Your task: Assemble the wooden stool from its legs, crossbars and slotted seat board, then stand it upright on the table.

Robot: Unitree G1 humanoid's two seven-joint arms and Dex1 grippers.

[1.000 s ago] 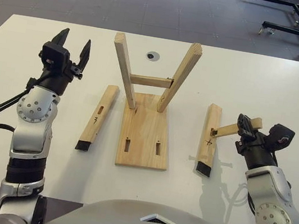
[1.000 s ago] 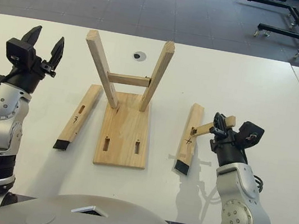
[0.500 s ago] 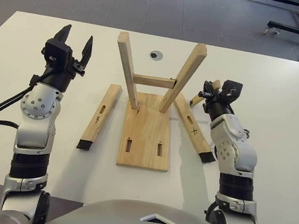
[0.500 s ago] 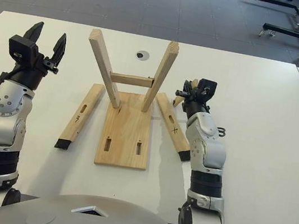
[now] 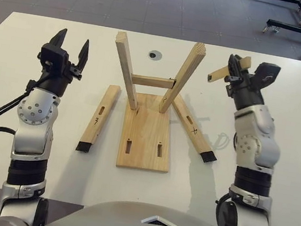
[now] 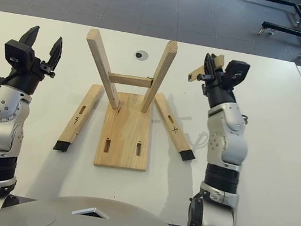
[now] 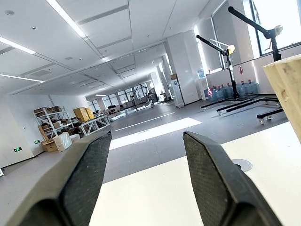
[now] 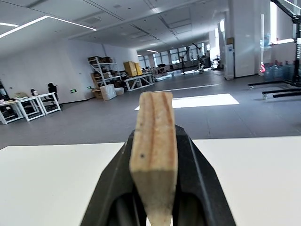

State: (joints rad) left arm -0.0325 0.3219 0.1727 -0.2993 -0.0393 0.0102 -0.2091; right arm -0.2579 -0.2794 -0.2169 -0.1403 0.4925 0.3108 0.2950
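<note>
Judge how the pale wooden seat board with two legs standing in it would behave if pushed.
The wooden seat board probably slides flat on the white table, not rolling. Its tall splayed legs, joined by one crossbar, might wobble or tip.
</note>
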